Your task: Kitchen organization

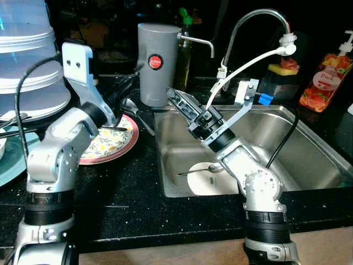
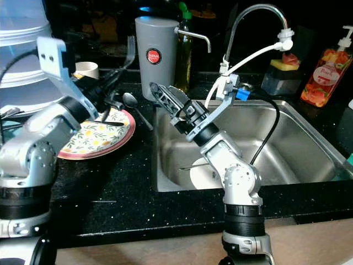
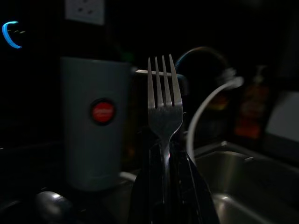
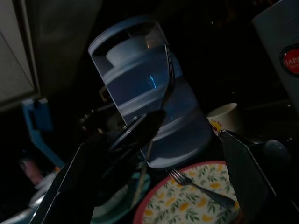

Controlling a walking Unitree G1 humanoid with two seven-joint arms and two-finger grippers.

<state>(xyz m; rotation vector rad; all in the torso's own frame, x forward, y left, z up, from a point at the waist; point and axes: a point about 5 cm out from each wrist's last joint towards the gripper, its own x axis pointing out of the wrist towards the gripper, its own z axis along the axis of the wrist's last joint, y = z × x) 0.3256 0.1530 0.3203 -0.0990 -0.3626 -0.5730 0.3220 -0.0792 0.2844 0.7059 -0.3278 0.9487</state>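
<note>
Left tool, raised over the black tabletop beside the sink, pinches the handle of a fork, tines upright, in front of the grey canister. Right tool, fingers spread and holding nothing, hangs over the sink's left rim. A second fork lies on the floral plate; a spoon lies on the tabletop just beside that plate. In the sink basin, another spoon rests on a white plate.
</note>
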